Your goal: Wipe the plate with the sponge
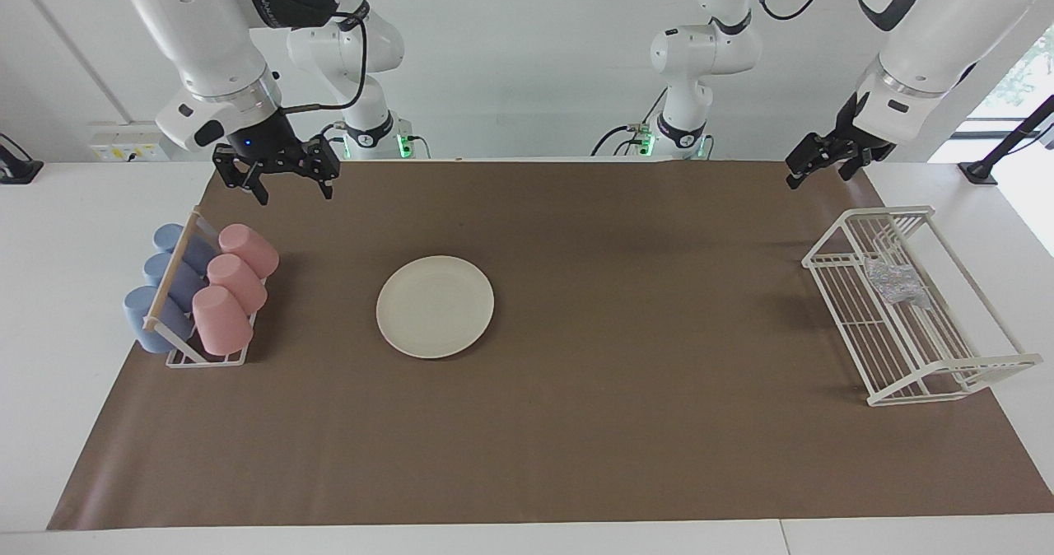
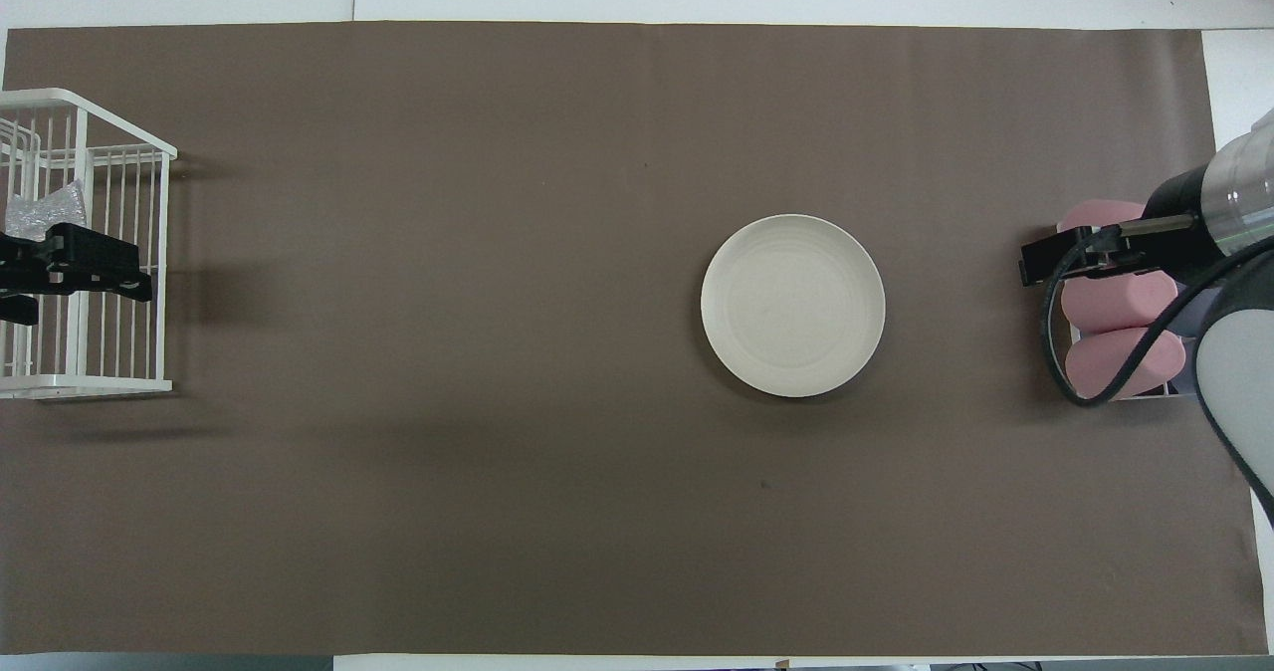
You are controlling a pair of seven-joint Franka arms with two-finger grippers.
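While caged, sponge (image 1: 893, 282) blurs | rack (image 1: 906, 357) probably cropped overhead.

White arms (image 1: 206, 36), black hands (image 1: 284, 178)

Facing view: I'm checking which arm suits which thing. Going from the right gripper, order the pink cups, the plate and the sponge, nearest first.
From the right gripper, open, up over the mat's edge by the cup rack:
1. Pink cups, in the rack just under it, at the right arm's end.
2. Plate, on the mat toward the middle.
3. Sponge, in the white wire rack at the left arm's end.
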